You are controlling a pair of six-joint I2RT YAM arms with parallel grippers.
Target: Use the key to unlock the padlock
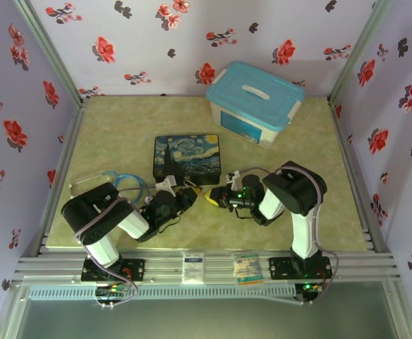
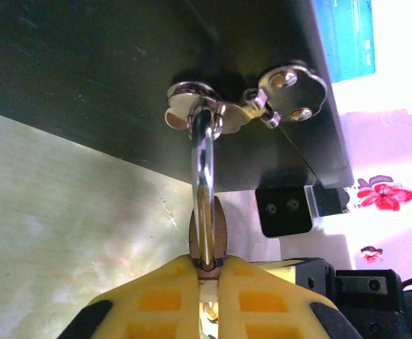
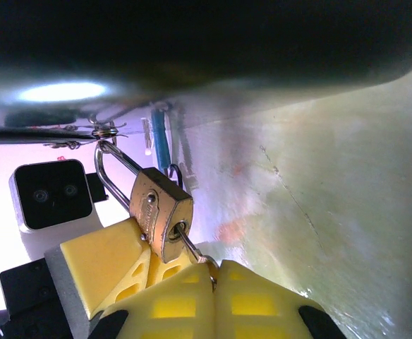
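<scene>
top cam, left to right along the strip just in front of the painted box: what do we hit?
blue tubing loop → left tool → right tool → right arm elbow. Left out: painted box and blue-lidded bin, since each spans several of these.

Both arms folded low, elbows up, wrists turned inward, tips nearly meeting at centre. Left gripper (image 2: 207,267): jaws pinched on the padlock (image 3: 160,212) body. Right gripper (image 3: 213,275): jaws closed tight on the key (image 3: 190,245), yellow fingertips touching.
</scene>
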